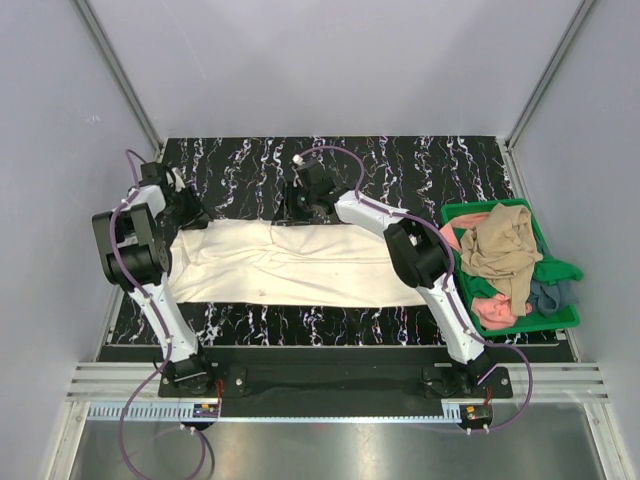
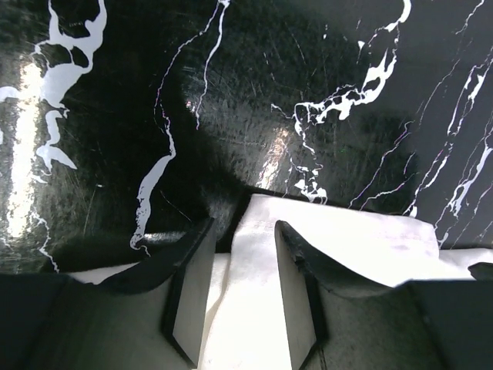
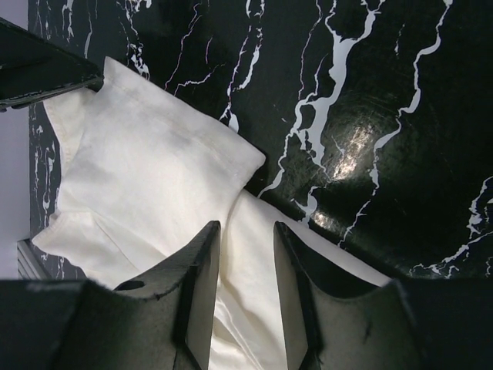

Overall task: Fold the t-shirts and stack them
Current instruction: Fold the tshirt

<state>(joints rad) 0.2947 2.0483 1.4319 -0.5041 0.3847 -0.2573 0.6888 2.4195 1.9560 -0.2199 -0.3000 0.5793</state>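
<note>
A large cream t-shirt (image 1: 290, 265) lies spread flat across the black marbled table. My left gripper (image 1: 195, 218) is down at the shirt's far left corner. In the left wrist view the gripper (image 2: 243, 223) is open, with the cream cloth (image 2: 362, 235) running between its fingers. My right gripper (image 1: 300, 208) is at the middle of the shirt's far edge. In the right wrist view it (image 3: 246, 225) is open astride a fold of the cream cloth (image 3: 154, 169). A tan shirt (image 1: 500, 250), a salmon-pink shirt (image 1: 492, 312) and a grey-blue shirt (image 1: 548, 295) lie crumpled in the bin.
A green plastic bin (image 1: 480, 208) stands at the table's right edge beside the right arm. Grey walls enclose the table on three sides. Bare marbled tabletop (image 1: 420, 170) shows behind the cream shirt. A dark arm part (image 3: 38, 69) shows at the upper left of the right wrist view.
</note>
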